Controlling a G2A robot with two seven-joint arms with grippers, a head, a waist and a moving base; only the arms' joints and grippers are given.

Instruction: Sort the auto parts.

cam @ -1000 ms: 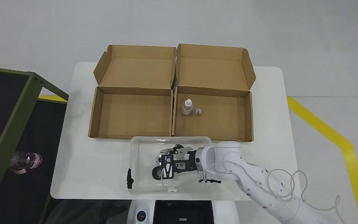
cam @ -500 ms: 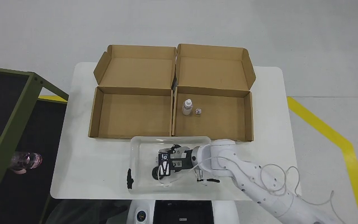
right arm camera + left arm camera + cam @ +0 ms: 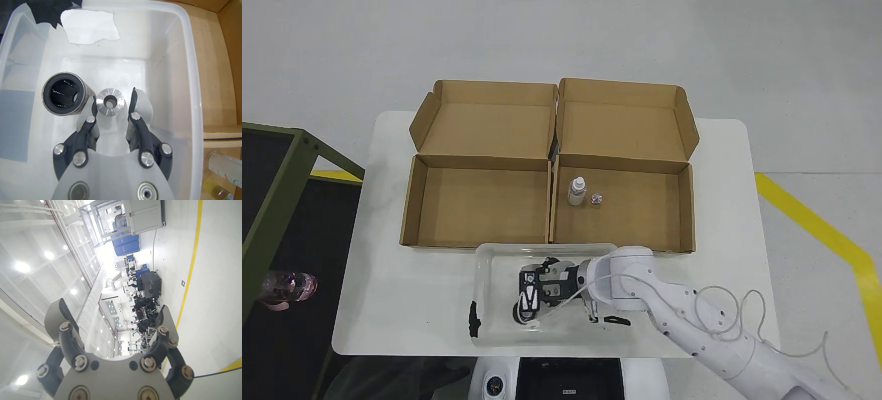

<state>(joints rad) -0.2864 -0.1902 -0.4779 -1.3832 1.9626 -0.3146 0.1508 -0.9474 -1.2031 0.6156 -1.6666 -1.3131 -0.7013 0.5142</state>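
A small silver metal bushing (image 3: 115,108) with a hole through its centre stands on end on the floor of a clear plastic bin (image 3: 191,75). The right gripper (image 3: 113,103) is lowered into the bin with its fingers spread, one on each side of the bushing. One pad lies just against the bushing's edge and the other stands a little apart, so nothing is grasped. Just beside the bushing lies a larger linear bearing (image 3: 63,93), a steel cylinder with a black bore showing rows of balls.

From above, the bin (image 3: 492,262) sits at the near edge of the white worktop (image 3: 722,180). Behind it are two open cardboard boxes side by side, a left box (image 3: 477,205) and a right box (image 3: 642,210). A small white bottle (image 3: 577,189) lies in the right box.

The left gripper (image 3: 112,309) is released, its fingers wide apart, and points up into the hall.
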